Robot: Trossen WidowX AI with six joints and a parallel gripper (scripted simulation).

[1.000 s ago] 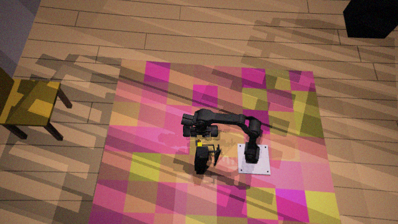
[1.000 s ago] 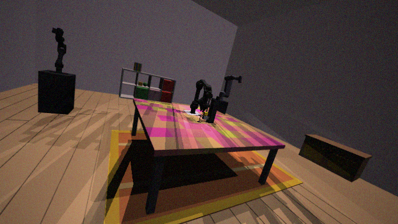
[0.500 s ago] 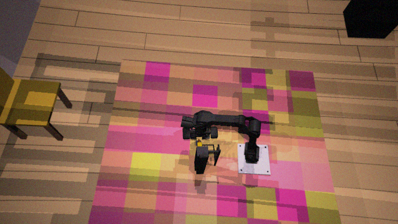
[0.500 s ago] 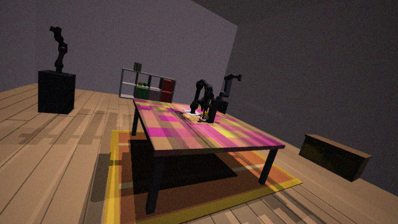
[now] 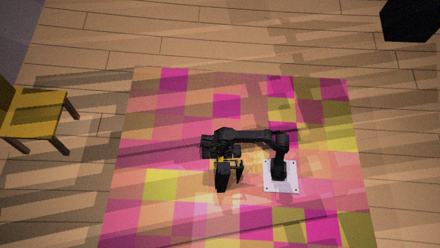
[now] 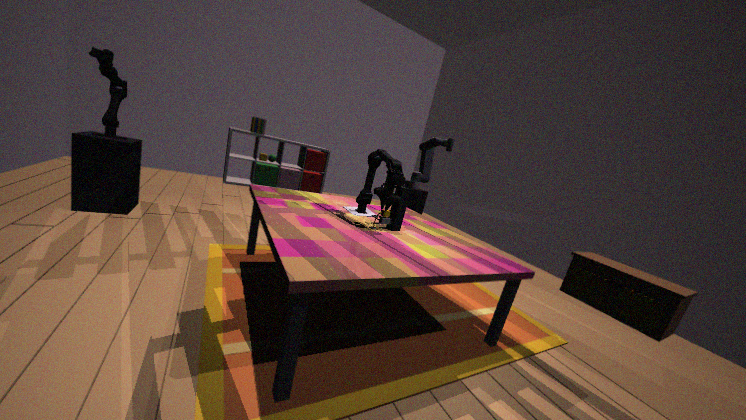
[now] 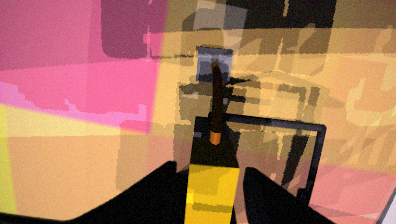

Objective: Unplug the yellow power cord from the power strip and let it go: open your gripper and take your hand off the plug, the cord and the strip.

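The yellow plug [image 5: 220,159] [image 6: 386,213] [image 7: 211,187] sits at the back of an upright black box [image 5: 222,175] [image 6: 397,212], which may be the power strip; no sockets show. In the wrist view, a brown and orange cord [image 7: 217,102] runs from a dark part behind the plug to a small grey block [image 7: 225,59]. My gripper [image 7: 210,172] is partly open and empty. Its dark fingers show to the left and right of the plug in the wrist view, with gaps; their height relative to it cannot be told. In the top and exterior views the arm hides the fingertips.
A thin black frame [image 7: 275,120] stands right of the plug, with a dark upright panel [image 5: 240,172] at its right end. My white base plate [image 5: 291,186] is on the right. The patchwork tabletop [image 5: 126,215] carries strong shadows. A yellow chair [image 5: 36,120] stands beyond it.
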